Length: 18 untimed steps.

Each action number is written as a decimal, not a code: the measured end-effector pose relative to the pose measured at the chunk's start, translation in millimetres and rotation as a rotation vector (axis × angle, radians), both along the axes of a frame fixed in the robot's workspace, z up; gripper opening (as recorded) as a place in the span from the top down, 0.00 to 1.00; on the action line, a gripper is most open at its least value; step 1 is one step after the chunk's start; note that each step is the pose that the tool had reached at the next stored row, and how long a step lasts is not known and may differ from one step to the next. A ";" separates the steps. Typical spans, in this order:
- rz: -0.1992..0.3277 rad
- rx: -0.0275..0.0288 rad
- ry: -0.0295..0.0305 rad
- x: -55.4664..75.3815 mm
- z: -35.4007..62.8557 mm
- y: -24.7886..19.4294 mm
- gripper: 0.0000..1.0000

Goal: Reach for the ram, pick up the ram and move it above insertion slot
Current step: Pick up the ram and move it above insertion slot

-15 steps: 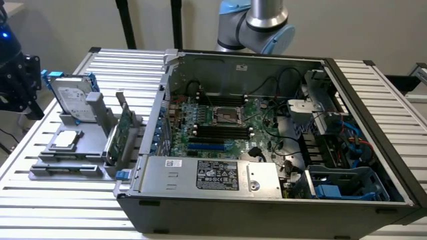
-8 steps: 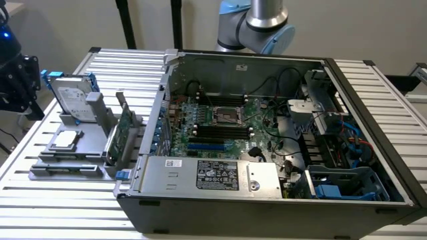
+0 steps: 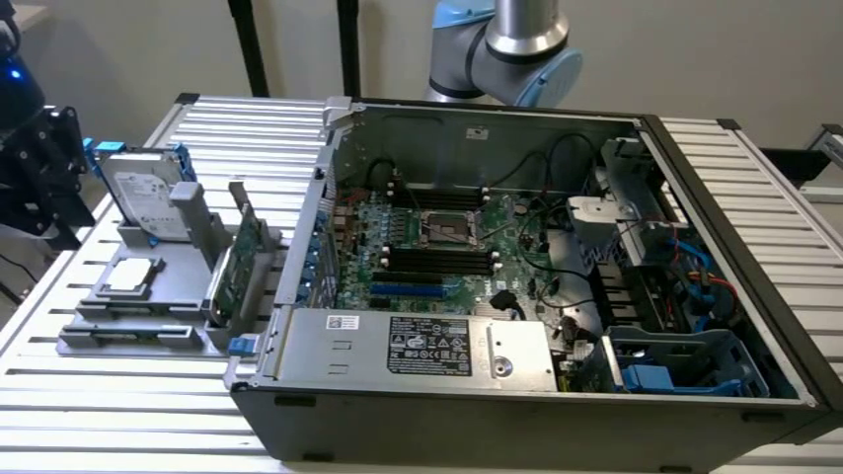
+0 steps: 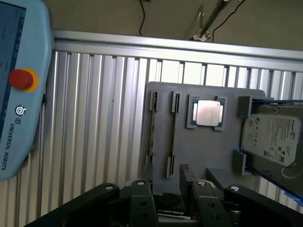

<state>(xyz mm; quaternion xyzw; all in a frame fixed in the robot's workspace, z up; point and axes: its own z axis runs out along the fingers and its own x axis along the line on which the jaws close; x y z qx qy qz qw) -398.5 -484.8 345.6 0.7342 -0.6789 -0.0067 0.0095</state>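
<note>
Green and thin, the ram [image 4: 151, 130] stands on its long edge in the outer slot of the grey tray [image 4: 208, 161]. It sits along the tray edge that is farthest from the hard drive [image 4: 272, 135]. In the exterior view the ram [image 3: 132, 338] runs from that view's left to its right, along the front edge of the tray. In the wrist view one short end points toward the gripper. The other end points toward the far edge of the worktop [image 4: 94, 118]. A second slot [image 4: 173, 135] runs side by side with the ram. The square chip [image 4: 207, 113] lies between that slot and the hard drive.

The gripper [image 4: 165, 189] is only partly open. Its two black fingers [image 4: 141, 198] are spread apart and hold nothing. They hang high up at the exterior view's left, still well away from the ram.

On the ram's outer side there are only bare metal slats of the worktop. A blue control pad [image 4: 21, 94] with a red button is at the worktop's edge, well apart from the tray. In the exterior view the big open computer case [image 3: 527, 296] stands on the tray's other side. A green card [image 3: 235, 267] stands upright just beside the case wall. The arm [image 3: 514, 44] is behind the back edge of the case.
</note>
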 end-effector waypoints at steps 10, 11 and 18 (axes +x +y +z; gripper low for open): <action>0.000 -0.0001 -0.0002 0.0 -18.2 -0.1 0.64; 0.000 -0.0001 -0.0001 0.0 -20.0 -0.1 0.64; 0.000 -0.0001 -0.0001 0.0 -32.6 -0.1 0.64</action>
